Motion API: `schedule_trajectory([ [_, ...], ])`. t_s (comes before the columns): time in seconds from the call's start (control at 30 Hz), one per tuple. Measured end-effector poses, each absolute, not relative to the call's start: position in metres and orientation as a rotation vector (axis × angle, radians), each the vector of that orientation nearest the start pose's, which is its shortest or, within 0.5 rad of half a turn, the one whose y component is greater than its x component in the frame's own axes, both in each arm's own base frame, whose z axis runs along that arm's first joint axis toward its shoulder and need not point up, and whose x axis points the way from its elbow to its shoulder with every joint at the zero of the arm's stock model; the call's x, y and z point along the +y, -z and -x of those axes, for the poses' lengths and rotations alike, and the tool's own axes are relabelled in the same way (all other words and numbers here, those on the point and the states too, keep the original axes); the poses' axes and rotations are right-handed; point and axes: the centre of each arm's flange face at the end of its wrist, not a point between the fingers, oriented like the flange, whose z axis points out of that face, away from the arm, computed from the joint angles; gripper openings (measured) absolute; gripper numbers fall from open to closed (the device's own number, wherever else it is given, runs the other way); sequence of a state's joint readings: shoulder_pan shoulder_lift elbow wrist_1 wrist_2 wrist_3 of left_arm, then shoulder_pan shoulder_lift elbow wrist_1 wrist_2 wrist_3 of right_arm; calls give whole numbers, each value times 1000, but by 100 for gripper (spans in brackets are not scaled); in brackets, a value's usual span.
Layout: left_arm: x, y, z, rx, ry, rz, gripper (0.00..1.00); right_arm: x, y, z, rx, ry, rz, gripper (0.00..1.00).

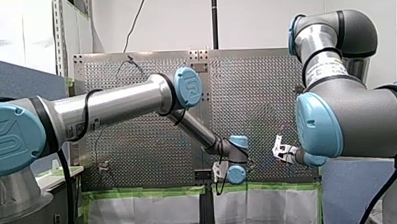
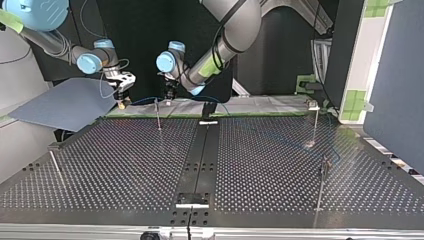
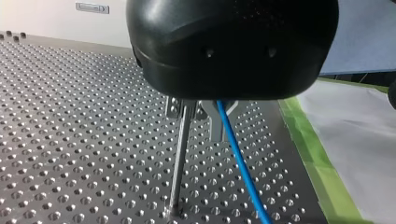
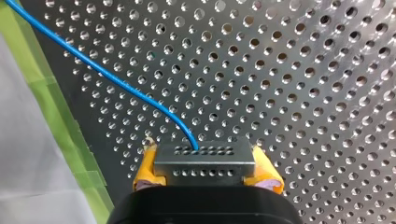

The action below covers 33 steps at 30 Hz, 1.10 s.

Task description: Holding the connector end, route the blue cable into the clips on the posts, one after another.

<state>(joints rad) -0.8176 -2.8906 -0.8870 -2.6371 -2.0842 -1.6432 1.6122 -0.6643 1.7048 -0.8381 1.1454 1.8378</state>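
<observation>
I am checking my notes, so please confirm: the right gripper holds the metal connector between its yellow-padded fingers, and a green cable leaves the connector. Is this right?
Not quite. The cable is blue, not green, as the right wrist view shows. The rest holds: the right gripper holds the metal connector between its yellow-padded fingers, and the cable leaves it.

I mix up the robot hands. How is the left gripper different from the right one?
My right gripper has yellow pads; my left gripper shows a black body and no yellow. My right gripper clamps the metal connector; my left gripper sits by a thin post, the blue cable running past it. Both are at the same blue cable, over the perforated table.
</observation>
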Motion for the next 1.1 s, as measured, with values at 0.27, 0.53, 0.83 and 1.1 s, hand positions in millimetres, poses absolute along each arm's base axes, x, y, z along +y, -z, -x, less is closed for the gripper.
schedule_trajectory([
  [0.27,-638,75,-492,1668,234,-242,0,-602,25,-200,1884,2235,2134,0],
  [0.53,-638,70,-500,1655,241,-232,0,-607,22,-201,1880,2254,2130,0],
  [0.83,-642,58,-511,1632,249,-213,0,-609,21,-201,1876,2259,2133,0],
  [1.1,-639,59,-515,1630,248,-210,0,-609,20,-202,1874,2263,2133,0],
])
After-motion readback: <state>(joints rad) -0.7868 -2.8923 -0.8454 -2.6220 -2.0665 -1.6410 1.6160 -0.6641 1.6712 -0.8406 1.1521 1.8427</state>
